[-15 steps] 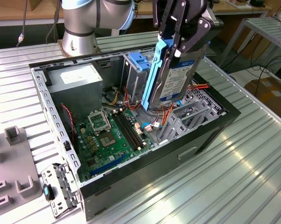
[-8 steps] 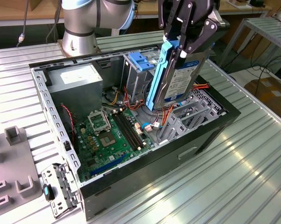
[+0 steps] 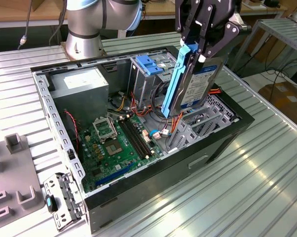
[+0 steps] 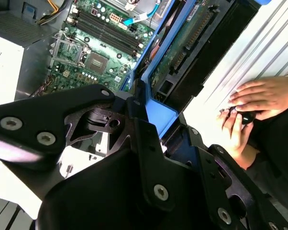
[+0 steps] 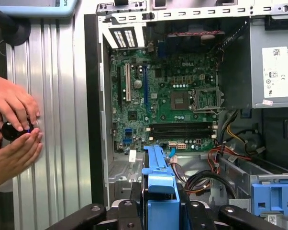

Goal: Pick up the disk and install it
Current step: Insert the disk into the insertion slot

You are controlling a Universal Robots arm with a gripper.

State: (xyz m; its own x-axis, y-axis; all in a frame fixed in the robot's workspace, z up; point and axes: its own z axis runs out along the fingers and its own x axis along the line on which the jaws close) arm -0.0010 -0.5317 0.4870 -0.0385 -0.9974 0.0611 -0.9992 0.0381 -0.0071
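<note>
Blue-framed disk [image 3: 200, 84] in pincer [image 3: 197, 49], tilted over open case [image 3: 153, 183]; cables [image 3: 175, 122] beneath.

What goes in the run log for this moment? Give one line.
gripper: shut on disk | disk: upright over open computer case | install: not done

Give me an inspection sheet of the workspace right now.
Surface: ribbed metal table; open computer case on it.
Job's things: disk, tilted on edge above the case, not seated.
Clutter: grey fixture at the exterior view's left.
Grippers: gripper shut on the disk's top.
Cables: loose coloured wires inside the case, under the disk.
Surroundings: a person's hands on the table beside the case.
</note>
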